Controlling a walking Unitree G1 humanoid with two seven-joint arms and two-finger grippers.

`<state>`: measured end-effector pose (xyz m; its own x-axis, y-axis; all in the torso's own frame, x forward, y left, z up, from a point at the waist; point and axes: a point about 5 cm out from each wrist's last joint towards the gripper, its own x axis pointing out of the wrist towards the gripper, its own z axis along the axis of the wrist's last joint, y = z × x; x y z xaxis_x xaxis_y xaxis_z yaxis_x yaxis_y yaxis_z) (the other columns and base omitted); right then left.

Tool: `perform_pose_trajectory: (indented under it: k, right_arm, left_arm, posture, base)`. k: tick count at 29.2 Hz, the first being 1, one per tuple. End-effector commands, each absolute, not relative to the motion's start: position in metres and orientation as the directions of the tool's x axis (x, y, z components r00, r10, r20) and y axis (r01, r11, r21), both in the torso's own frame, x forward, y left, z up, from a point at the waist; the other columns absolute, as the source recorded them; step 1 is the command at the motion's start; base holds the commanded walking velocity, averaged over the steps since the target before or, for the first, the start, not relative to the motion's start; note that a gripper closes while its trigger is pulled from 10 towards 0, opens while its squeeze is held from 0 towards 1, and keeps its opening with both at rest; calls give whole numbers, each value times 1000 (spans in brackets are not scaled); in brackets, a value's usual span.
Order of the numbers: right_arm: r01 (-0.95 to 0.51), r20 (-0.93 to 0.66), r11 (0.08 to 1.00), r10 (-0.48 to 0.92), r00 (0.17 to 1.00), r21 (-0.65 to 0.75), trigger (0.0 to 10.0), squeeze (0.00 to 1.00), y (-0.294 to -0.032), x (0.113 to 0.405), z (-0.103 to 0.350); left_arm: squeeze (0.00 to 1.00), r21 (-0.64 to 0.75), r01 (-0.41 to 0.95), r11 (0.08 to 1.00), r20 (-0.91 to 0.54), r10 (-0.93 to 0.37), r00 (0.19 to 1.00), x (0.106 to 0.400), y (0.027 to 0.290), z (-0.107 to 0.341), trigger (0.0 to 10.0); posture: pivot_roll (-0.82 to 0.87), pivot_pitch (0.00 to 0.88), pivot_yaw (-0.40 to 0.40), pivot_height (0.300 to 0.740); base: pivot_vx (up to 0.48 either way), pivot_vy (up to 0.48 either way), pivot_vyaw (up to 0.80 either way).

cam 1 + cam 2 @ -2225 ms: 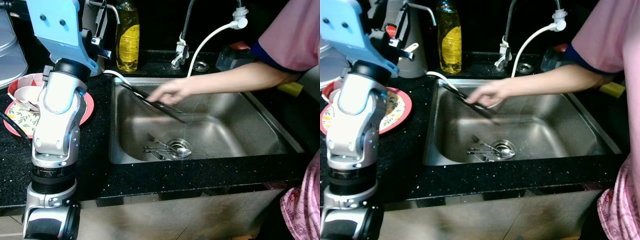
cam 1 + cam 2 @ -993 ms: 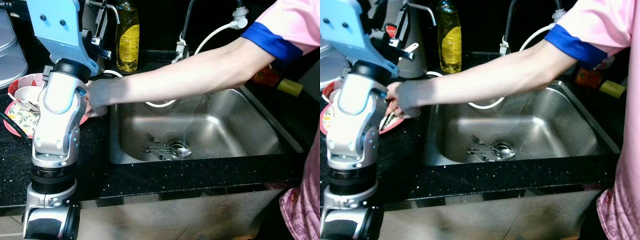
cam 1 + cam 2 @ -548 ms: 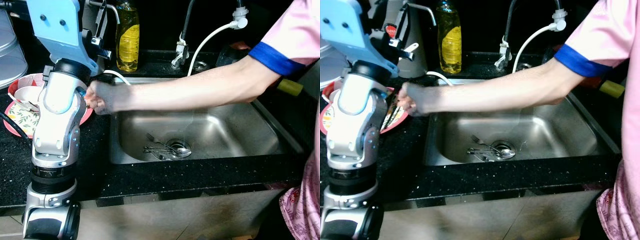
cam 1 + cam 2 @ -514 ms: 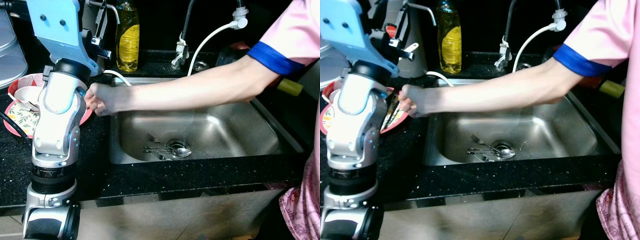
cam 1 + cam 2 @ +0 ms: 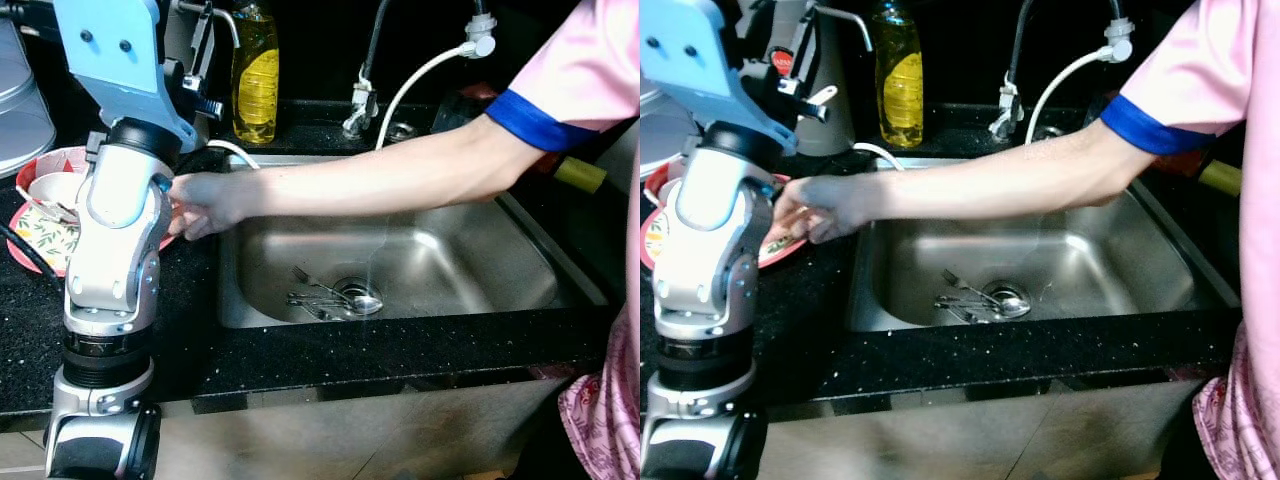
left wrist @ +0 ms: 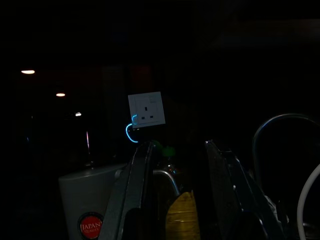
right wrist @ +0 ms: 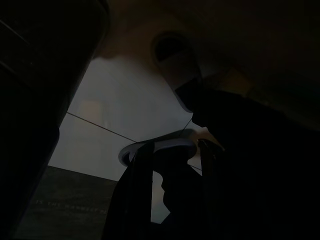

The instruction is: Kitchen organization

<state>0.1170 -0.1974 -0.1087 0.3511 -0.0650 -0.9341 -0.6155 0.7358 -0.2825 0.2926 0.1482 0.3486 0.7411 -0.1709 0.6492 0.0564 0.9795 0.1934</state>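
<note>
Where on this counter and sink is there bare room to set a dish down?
Bare: the sink basin right of the cutlery, and the front counter strip. Crowded: the left, with the plate, the person's hand and the robot's left arm.

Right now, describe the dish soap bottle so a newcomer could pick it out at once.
Start at the steel sink set in the black counter, then look to the counter strip behind its back left corner. The dish soap bottle stands upright there, left of the tap and right of a grey appliance. It is the one clear bottle of yellow liquid with a yellow label.
</note>
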Motion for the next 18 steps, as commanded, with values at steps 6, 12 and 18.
perform_pose_trajectory:
  k: [6, 12, 18]
  right_arm:
    - [-612, -938, 740, -72, 340, -278, 10000, 0, -201, 115, -109]
    - [-614, -937, 738, -74, 341, -281, 10000, 0, -203, 115, -108]
    - [-617, -936, 732, -81, 342, -289, 10000, 0, -206, 117, -107]
  left_arm:
    - [0, 191, 78, 979, 643, -185, 743, 295, 143, 344, 10000]
    - [0, 189, 80, 979, 644, -185, 743, 295, 142, 343, 10000]
    - [0, 188, 74, 979, 644, -180, 744, 295, 143, 342, 10000]
  posture:
    - [202, 0, -56, 740]
    - [202, 0, -58, 740]
    - [204, 0, -65, 740]
  base:
    - [0, 0, 0]
    - [0, 0, 0]
    - [0, 0, 0]
